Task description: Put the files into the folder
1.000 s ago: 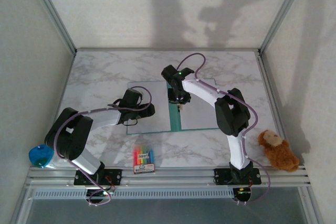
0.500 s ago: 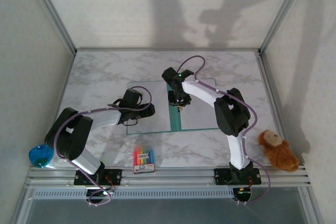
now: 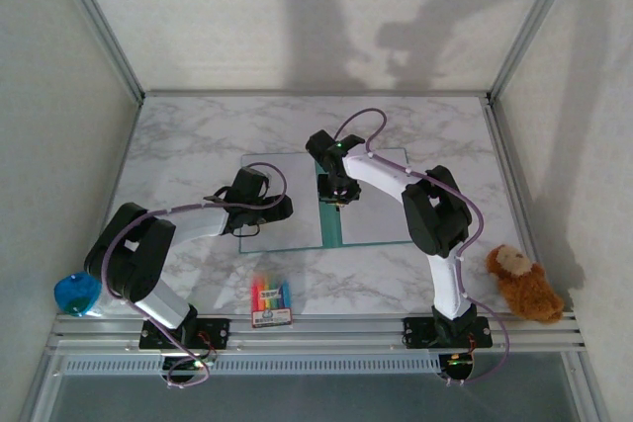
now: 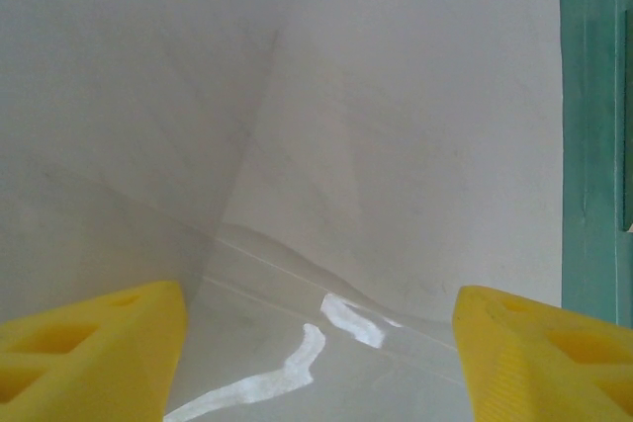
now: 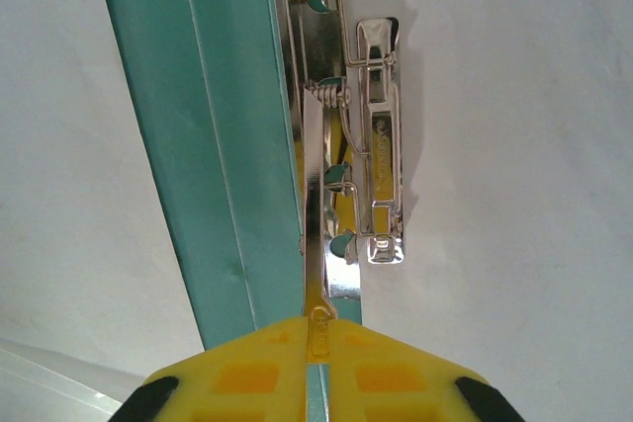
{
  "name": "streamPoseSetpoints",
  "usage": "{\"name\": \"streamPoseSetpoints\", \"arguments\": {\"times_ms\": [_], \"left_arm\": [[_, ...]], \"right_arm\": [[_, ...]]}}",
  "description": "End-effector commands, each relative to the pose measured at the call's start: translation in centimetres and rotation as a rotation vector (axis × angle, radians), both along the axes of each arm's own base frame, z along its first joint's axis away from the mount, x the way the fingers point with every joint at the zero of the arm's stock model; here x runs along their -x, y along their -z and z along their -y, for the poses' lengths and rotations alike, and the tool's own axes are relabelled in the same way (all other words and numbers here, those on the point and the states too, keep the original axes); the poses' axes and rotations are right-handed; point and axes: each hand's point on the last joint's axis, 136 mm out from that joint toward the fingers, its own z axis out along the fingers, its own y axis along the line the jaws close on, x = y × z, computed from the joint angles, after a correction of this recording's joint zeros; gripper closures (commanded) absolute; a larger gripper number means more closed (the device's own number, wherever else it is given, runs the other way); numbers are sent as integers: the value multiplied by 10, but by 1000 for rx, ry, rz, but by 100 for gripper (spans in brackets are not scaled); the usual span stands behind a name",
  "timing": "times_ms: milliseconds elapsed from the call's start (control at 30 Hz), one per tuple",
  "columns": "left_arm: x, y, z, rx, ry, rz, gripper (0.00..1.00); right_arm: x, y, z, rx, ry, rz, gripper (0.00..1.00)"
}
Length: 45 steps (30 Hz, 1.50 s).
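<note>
The teal folder (image 3: 328, 216) lies open on the marble table, spine running front to back. White files (image 3: 287, 180) cover its left panel and more white files (image 3: 381, 207) its right panel. My right gripper (image 3: 336, 195) hangs over the spine. In the right wrist view, that gripper (image 5: 318, 331) is shut on the thin metal lever (image 5: 316, 244) of the folder's clip (image 5: 378, 135). My left gripper (image 3: 287, 210) rests low over the left panel. It (image 4: 316, 363) is open, with white paper (image 4: 396, 126) under it and a teal strip of folder (image 4: 588, 126) at the right.
A small colourful crayon box (image 3: 271, 301) lies near the front edge between the arm bases. A brown teddy bear (image 3: 522, 284) sits at the front right and a blue object (image 3: 76, 294) at the front left. Metal frame posts and pale walls enclose the table.
My right gripper has moved down slightly over the spine and its jaws have closed further on the clip lever. The left arm has not moved.
</note>
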Motion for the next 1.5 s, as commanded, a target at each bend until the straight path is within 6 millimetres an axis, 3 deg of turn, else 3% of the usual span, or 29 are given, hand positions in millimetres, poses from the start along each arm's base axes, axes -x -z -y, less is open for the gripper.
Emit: {"name": "streamPoseSetpoints", "arguments": {"times_ms": [0,1467], "left_arm": [[20,24,-6,-42,-3,-87,27],[22,32,-10,-75,-1,-104,27]], "right_arm": [[11,15,18,75,10,-45,90],[15,50,43,226,-4,-64,93]]}}
